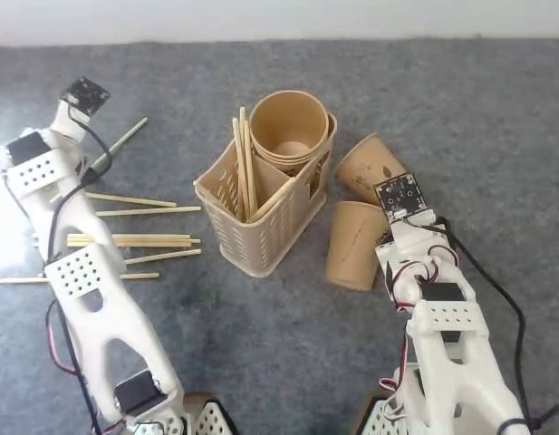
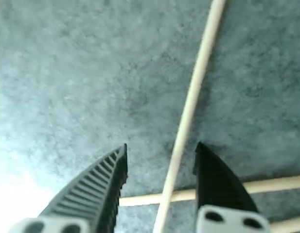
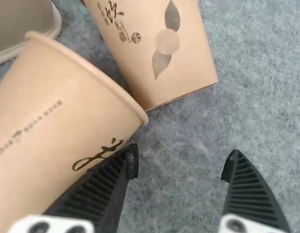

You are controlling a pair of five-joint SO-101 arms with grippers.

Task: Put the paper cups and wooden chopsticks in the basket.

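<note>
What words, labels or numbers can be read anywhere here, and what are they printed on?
Paper cup beside the right claw: small print row and brush-style mark, too blurred to read.
Second paper cup: brush-style mark, round seal, leaf drawing; unreadable.
Basket, chopsticks: no print visible.

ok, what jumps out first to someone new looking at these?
The cream basket sits mid-table, already holding stacked paper cups and a few chopsticks. Two more cups lie on their sides beside it on the right arm's side, and loose chopsticks are scattered on the left arm's side. The left hand is open astride one stick; the right hand is open beside a fallen cup.
</note>
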